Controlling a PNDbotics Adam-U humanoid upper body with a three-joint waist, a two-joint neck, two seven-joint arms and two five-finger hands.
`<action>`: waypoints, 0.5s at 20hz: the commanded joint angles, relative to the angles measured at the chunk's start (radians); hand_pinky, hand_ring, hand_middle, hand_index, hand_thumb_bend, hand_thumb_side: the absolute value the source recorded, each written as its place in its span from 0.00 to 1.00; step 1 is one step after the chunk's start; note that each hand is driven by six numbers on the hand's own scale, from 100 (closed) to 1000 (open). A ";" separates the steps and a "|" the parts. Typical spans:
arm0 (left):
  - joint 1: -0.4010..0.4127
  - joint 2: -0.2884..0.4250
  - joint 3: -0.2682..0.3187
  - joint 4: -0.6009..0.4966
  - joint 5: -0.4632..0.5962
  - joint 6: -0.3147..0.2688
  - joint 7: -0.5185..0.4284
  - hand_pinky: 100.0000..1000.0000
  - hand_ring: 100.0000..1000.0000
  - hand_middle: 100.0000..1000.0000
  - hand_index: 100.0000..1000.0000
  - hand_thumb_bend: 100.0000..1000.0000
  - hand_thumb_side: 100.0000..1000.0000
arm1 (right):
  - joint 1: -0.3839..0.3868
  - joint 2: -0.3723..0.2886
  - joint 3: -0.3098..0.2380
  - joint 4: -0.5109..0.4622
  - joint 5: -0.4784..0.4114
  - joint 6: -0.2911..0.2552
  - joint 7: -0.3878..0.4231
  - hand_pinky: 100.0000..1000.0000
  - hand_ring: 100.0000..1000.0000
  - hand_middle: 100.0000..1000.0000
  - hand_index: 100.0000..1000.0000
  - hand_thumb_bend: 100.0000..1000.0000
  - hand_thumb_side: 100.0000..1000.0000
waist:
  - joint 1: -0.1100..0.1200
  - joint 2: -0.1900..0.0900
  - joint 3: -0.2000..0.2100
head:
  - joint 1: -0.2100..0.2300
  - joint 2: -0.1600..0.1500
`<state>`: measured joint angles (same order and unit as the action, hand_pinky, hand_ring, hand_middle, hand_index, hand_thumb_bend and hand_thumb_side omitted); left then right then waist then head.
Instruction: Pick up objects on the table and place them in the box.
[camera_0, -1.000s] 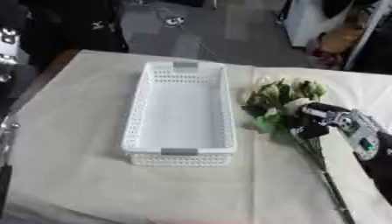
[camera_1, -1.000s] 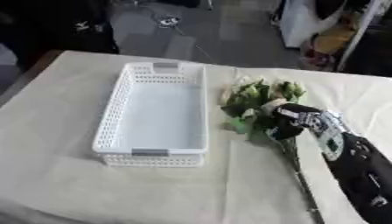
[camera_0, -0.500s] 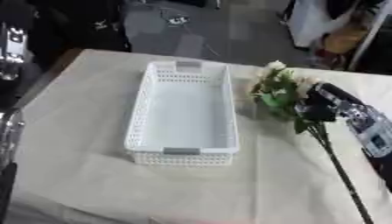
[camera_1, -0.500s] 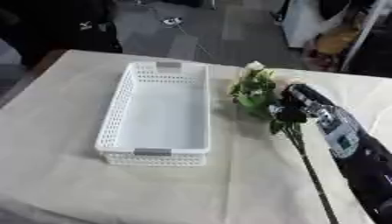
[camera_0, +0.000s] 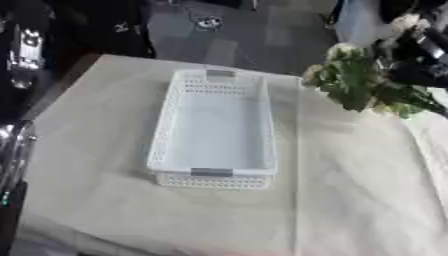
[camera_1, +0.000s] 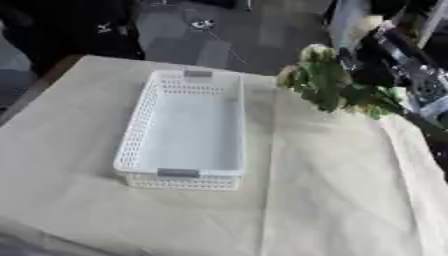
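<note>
While the right hand (camera_1: 385, 60) is holding the flower bunch (camera_1: 332, 90) in the air right of the white box (camera_1: 184, 131), fingers clamped on its stems, blooms hanging above the cloth-covered bench (camera_1: 332, 190), box standing empty

Black right arm (camera_1: 398, 55) with silver-grey panels, dark robot hand (camera_1: 372, 75), blurred
</note>
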<state>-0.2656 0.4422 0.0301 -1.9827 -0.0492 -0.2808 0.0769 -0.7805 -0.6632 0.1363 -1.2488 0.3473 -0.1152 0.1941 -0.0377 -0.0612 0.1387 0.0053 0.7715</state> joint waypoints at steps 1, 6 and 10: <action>-0.009 0.026 0.000 -0.017 0.002 0.000 -0.002 0.54 0.69 0.62 0.82 0.00 0.73 | -0.061 -0.043 -0.015 -0.070 -0.024 -0.005 -0.010 0.00 0.00 0.00 0.15 0.00 0.33 | 0.002 -0.012 -0.001 | 0.008 -0.002; -0.011 0.025 -0.003 -0.017 0.005 -0.002 -0.005 0.54 0.69 0.62 0.82 0.00 0.73 | -0.135 -0.019 0.023 -0.158 -0.023 -0.045 0.010 0.00 0.00 0.00 0.16 0.00 0.30 | 0.000 -0.013 0.001 | -0.002 -0.002; -0.015 0.023 -0.007 -0.017 0.008 -0.003 -0.009 0.54 0.69 0.62 0.82 0.00 0.73 | -0.196 0.026 0.060 -0.212 0.016 -0.078 0.040 0.00 0.00 0.00 0.16 0.00 0.28 | -0.001 -0.013 0.005 | -0.011 -0.002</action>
<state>-0.2661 0.4465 0.0236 -1.9827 -0.0475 -0.2812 0.0723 -0.9495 -0.6314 0.1953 -1.4317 0.3517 -0.1824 0.2273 -0.0413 -0.0630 0.1437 0.0048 0.7715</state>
